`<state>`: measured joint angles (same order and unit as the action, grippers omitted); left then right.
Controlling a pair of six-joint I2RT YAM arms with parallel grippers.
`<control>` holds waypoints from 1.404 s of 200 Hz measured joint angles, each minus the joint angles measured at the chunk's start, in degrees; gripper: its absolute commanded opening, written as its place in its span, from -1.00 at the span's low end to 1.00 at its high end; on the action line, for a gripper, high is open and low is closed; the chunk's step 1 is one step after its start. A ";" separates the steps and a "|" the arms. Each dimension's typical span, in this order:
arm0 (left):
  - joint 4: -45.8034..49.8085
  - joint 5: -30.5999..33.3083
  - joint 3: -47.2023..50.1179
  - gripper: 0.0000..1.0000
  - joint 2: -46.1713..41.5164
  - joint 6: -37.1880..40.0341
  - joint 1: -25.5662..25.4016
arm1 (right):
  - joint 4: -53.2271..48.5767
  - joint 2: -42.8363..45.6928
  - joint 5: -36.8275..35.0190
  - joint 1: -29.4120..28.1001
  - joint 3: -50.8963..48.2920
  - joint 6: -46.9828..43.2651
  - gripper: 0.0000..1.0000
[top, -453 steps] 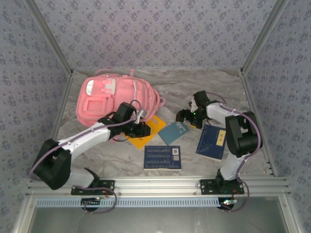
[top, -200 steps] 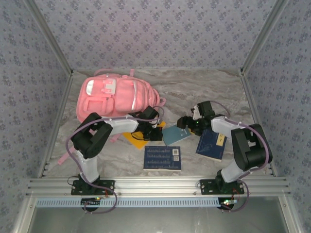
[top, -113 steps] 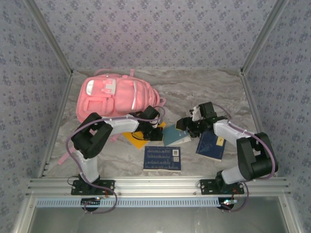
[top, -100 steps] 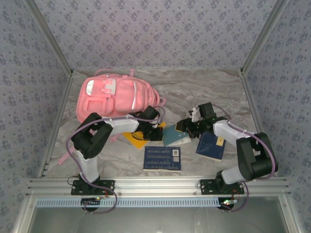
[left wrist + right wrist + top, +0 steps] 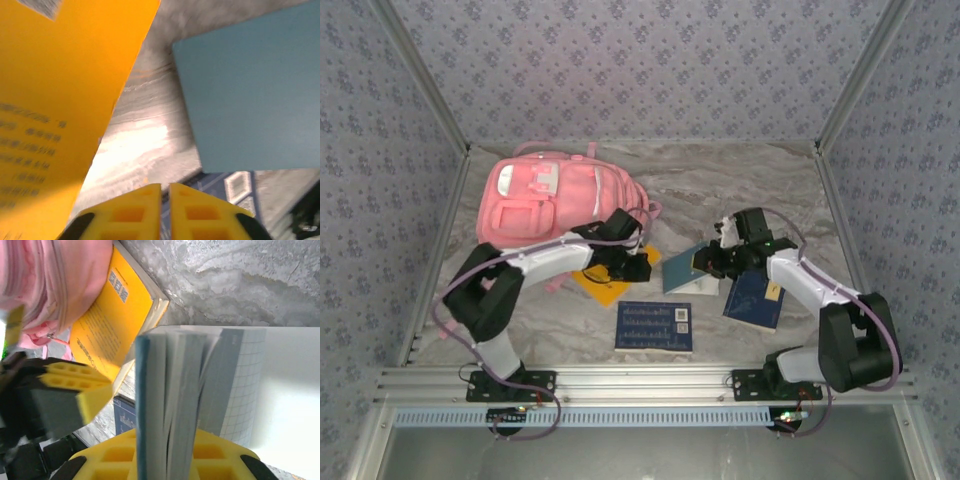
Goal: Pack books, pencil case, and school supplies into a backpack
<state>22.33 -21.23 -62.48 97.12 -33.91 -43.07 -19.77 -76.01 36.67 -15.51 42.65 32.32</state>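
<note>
As it stands clamped in the right gripper (image 5: 167, 442), teal book (image 5: 170, 380): tipped up on its edge, teal cover on one side, pale pages fanning a little, a grid-printed sheet showing. It is right of the table's centre, between the yellow book (image 5: 605, 288) and the second navy book (image 5: 752, 298).
Right gripper jaws: closed on the teal book's block of pages, a yellow pad on either side.
Left gripper (image 5: 165, 192) jaws: almost together, a thin slit between the yellow pads, nothing in them; low over bare table between the yellow book and the teal book.
Backpack (image 5: 545, 205): pink with white trim, lying flat at the far left, front pocket up; I cannot tell whether it is unzipped.
Yellow book: flat at the backpack's near right edge, partly under the left arm.
Navy book (image 5: 655, 325): flat at front centre, pale print up.
Second navy book: partly under the right arm.
Surface: grey marbled table (image 5: 740, 180).
Room: blue-grey patterned walls (image 5: 640, 70) on three sides, aluminium rail (image 5: 640, 383) along the near edge.
In the way: the left gripper sits between the teal book and the backpack.
</note>
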 measured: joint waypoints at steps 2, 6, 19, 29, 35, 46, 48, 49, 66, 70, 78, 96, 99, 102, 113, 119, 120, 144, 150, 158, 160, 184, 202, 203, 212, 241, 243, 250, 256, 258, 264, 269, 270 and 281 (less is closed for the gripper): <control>0.04 0.07 0.11 -0.48 -0.68 -0.33 0.20 | 0.00 0.11 -0.02 0.02 0.00 0.02 -0.73; 0.22 0.07 0.37 -0.41 -2.21 -0.20 0.70 | 0.00 0.50 0.00 0.07 0.00 0.15 -0.73; 0.11 0.00 1.79 -0.23 -7.04 -1.22 2.54 | 0.50 1.86 0.22 0.22 0.00 0.92 -0.73; -0.68 -0.26 3.32 -0.05 -10.25 -2.91 4.15 | 1.42 3.26 0.50 0.44 0.00 1.84 -0.73; -1.31 -0.63 4.42 0.05 -12.07 -4.00 5.11 | 2.14 4.04 0.87 0.59 0.00 2.69 -0.73; -2.89 -1.49 6.58 0.21 -14.60 -6.23 6.91 | 3.89 5.51 1.75 0.66 0.00 4.37 -0.73; -3.30 -1.53 6.99 0.23 -14.95 -7.06 7.21 | 4.28 5.75 1.84 0.70 0.00 4.59 -0.73; -3.43 -1.57 7.15 0.23 -15.06 -7.23 7.30 | 4.48 5.92 1.92 0.72 0.00 4.79 -0.73; -7.17 -3.23 10.32 0.32 -16.48 -11.78 8.35 | 7.63 7.43 3.32 0.81 0.00 7.69 -0.72; -8.37 -3.76 11.02 0.35 -16.55 -13.29 8.41 | 8.24 7.63 3.58 0.81 0.00 8.33 -0.72; -10.45 -4.79 12.09 0.38 -16.55 -15.54 8.41 | 9.92 7.96 4.46 0.81 0.00 10.01 -0.71; -15.74 -7.30 13.86 0.40 -16.44 -21.16 8.41 | 14.34 8.20 6.12 0.81 -0.11 14.05 -0.71; -16.63 -7.65 13.97 0.40 -16.35 -21.99 8.41 | 15.26 8.20 6.36 0.81 -0.17 14.91 -0.72; -17.51 -7.98 14.08 0.40 -16.33 -22.77 8.41 | 16.33 8.22 6.64 0.81 -0.31 15.76 -0.71; -20.94 -9.14 14.27 0.40 -16.04 -25.64 8.41 | 19.67 8.31 7.32 0.79 -0.81 18.53 -0.72; -22.97 -9.70 14.34 0.40 -15.82 -27.19 8.41 | 21.70 8.35 7.74 0.72 -1.22 20.13 -0.71; -23.23 -9.77 14.34 0.40 -15.78 -27.36 8.41 | 21.92 8.37 7.76 0.72 -1.29 20.33 -0.71; -31.61 -11.87 14.67 0.37 -14.36 -32.72 8.41 | 29.49 8.35 8.41 -0.09 -3.52 25.86 -0.71; -33.66 -12.35 14.75 0.35 -13.73 -34.07 8.44 | 31.19 8.28 8.66 -0.37 -4.13 27.19 -0.72; -36.13 -12.79 14.88 0.32 -12.92 -35.52 8.44 | 33.40 8.04 8.98 -0.81 -4.83 28.85 -0.72; -36.85 -12.92 14.95 0.30 -12.68 -36.09 8.44 | 33.99 7.93 9.05 -0.87 -5.01 29.33 -0.71; -42.32 -13.81 15.23 0.15 -10.80 -39.69 8.46 | 40.41 6.69 9.35 -1.42 -6.88 34.03 -0.71; -45.20 -14.12 15.23 -0.07 -10.58 -41.83 8.46 | 44.57 5.73 9.53 -1.51 -8.02 37.05 -0.71; -45.29 -14.14 15.23 -0.09 -10.58 -41.79 8.46 | 44.70 5.70 9.55 -1.53 -8.04 37.13 -0.71; -46.51 -14.23 15.23 -0.20 -10.58 -42.23 8.46 | 46.31 5.25 9.68 -1.64 -8.24 38.21 -0.70; -49.59 -14.34 15.28 -0.58 -10.58 -44.09 9.01 | 49.72 4.02 9.46 -1.70 -8.33 41.16 -0.68; -49.64 -14.34 15.28 -0.60 -10.58 -44.00 9.01 | 49.92 3.93 9.44 -1.70 -8.35 41.35 -0.68; -50.53 -14.34 15.30 -0.66 -10.58 -44.44 9.22 | 50.36 3.76 9.40 -1.62 -8.48 41.83 -0.67; -51.28 -14.36 15.30 -0.71 -10.60 -44.85 9.31 | 50.64 3.67 9.25 -1.62 -8.66 42.14 -0.62; -51.58 -14.36 15.28 -0.72 -10.60 -44.87 9.33 | 50.69 3.65 9.25 -1.62 -8.68 42.14 -0.61; -52.19 -14.38 15.30 -0.75 -10.62 -45.16 9.31 | 50.88 3.58 9.25 -1.64 -8.79 42.36 -0.47; -52.48 -14.38 15.30 -0.77 -10.64 -45.44 9.31 | 50.88 3.58 9.25 -1.62 -8.87 42.71 -0.29; -52.57 -14.38 15.30 -0.77 -10.64 -45.48 9.31 | 50.88 3.58 9.27 -1.64 -8.87 42.45 -0.27; -53.31 -14.51 15.30 -0.82 -10.78 -45.55 9.22 | 50.75 3.56 9.44 -1.68 -9.20 42.77 0.08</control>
<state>-30.98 -35.75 -47.18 86.35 -79.46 -33.85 30.98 -72.44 46.11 -17.19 33.45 75.09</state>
